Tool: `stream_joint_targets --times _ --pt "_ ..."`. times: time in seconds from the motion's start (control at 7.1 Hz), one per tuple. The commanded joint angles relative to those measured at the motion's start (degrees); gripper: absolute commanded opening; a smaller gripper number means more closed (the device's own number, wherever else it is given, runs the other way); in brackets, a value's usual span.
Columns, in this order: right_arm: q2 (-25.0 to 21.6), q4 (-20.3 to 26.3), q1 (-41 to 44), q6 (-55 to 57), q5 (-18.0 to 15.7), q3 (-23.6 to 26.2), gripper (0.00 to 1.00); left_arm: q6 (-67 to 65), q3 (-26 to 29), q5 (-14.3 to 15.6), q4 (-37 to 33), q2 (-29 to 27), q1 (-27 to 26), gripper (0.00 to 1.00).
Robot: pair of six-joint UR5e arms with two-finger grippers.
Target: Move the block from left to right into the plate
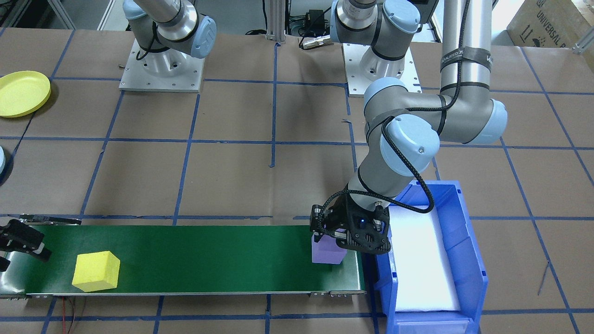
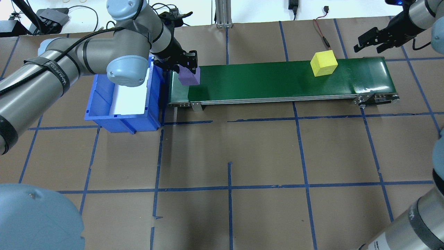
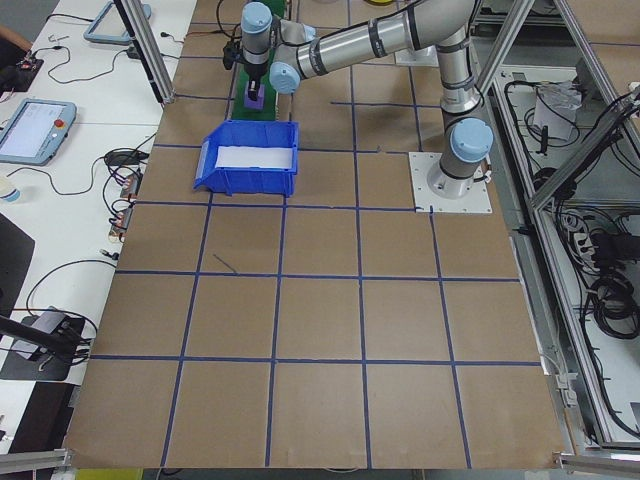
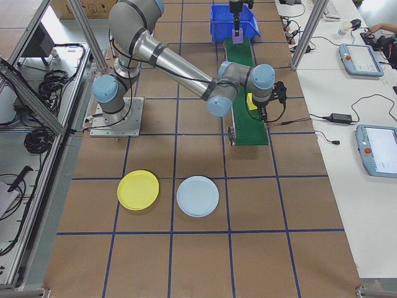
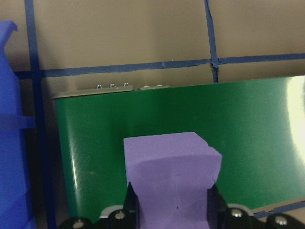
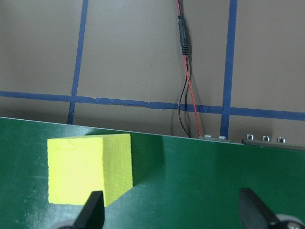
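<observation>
front: left pincer (image 1: 335, 245) clamps purple block (image 1: 326, 252) at belt's (image 1: 195, 257) bin (image 1: 457, 260) end; yellow block (image 1: 96, 271) near belt's other end | overhead: right pincer (image 2: 373, 41) spread wide just beyond belt | right side: yellow plate (image 4: 138, 189) on counter (image 4: 198, 248), well apart from belt

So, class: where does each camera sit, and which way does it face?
Front-facing: across the table, facing the robot; left gripper holds purple block.
Overhead: behind robot, looking forward; both arms.
Exterior left: left end; left arm near.
Exterior right: right end; right arm, plate.
Left wrist: over purple block.
Right wrist: over yellow block.
Shared: first two show both blocks.
</observation>
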Motion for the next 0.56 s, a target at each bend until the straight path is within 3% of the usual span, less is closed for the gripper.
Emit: stream_joint_targets --times 0.0,0.42 --pt "1.3 -0.07 0.0 1.89 0.34 -0.36 1.0 0.02 0.72 0.08 0.03 0.08 -0.02 0.96" --pt "1.4 -0.59 0.0 6.46 0.07 -0.19 1.0 0.02 1.52 0.25 -0.06 2.35 -0.02 1.0"
